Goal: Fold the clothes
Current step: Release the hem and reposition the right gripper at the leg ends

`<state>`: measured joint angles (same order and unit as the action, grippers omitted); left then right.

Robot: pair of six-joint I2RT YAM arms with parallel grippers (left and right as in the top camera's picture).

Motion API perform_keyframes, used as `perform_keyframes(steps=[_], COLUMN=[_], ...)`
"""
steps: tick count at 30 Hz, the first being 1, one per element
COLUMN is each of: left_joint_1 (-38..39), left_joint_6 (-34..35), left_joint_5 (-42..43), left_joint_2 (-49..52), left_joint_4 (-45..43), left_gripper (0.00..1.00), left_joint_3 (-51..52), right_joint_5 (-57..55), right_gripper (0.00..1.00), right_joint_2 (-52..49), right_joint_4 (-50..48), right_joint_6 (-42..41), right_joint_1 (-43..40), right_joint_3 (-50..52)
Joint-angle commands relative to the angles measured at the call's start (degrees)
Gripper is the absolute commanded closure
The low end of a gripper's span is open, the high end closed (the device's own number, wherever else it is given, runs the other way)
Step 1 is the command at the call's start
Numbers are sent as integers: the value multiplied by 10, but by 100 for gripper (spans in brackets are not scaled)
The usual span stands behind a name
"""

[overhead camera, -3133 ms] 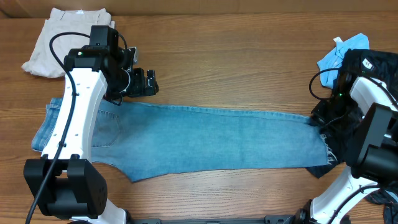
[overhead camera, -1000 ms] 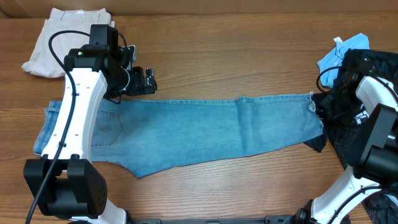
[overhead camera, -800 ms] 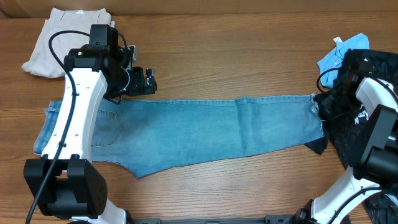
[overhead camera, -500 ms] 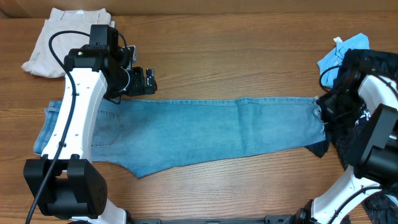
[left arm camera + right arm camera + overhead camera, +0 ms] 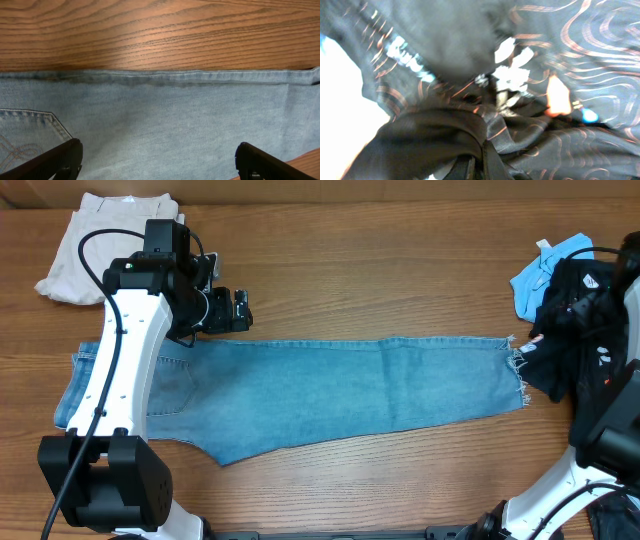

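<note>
Across the wooden table (image 5: 380, 250), the light-blue jeans (image 5: 330, 395) lie stretched flat, waist end under the left gripper (image 5: 160, 167), which hangs spread wide and empty, frayed hem just short of the right gripper (image 5: 476, 167), pinched tight on the black garments (image 5: 562, 355). Beyond the left gripper lie cream trousers (image 5: 95, 240); a small blue cloth (image 5: 540, 272) sits beside the right one.

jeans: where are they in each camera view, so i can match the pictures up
overhead: jeans stretched across the table's middle.
left wrist: jeans fill the lower frame.
right wrist: not in it, only black garment.
shared landmark: stitched back pocket.
</note>
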<state>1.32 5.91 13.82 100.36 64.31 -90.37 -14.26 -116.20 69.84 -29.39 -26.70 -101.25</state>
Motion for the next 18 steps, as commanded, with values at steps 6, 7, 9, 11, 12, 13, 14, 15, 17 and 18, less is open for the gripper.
perform_keyframes(steps=[6,7,9,11,12,13,14,15,17,18], left_joint_1=[2,2,2,2,2,2,2,2,2,2], left_joint_6=[-6,-6,-6,-6,-6,-6,-6,-6,-6,-6], left_joint_5=[-5,-5,-5,-5,-5,-5,-5,-5,-5,-5], left_joint_2=[-3,-3,-3,-3,-3,-3,-3,-3,-3,-3], left_joint_4=[1,2,2,2,2,1,2,2,2,2], left_gripper=[0,0,0,0,0,0,0,0,0,0], left_joint_3=[3,3,3,3,3,3,3,3,3,3], right_joint_5=[-96,-94,-92,-76,-68,-51,-33,-19,12,28], right_gripper=[93,92,89,54,27,8,0,0,0,0], right_joint_2=[3,3,3,3,3,3,3,3,4,5], right_joint_4=[21,21,25,28,29,30,29,29,31,32], right_joint_6=[-84,-84,-83,-81,-81,-79,-70,-65,-63,-62], right_joint_1=[-89,-100,-116,-128,-132,-135,-136,-136,-136,-135], right_joint_3=[-18,-18,-19,-19,-19,-19,-19,-20,-20,-20])
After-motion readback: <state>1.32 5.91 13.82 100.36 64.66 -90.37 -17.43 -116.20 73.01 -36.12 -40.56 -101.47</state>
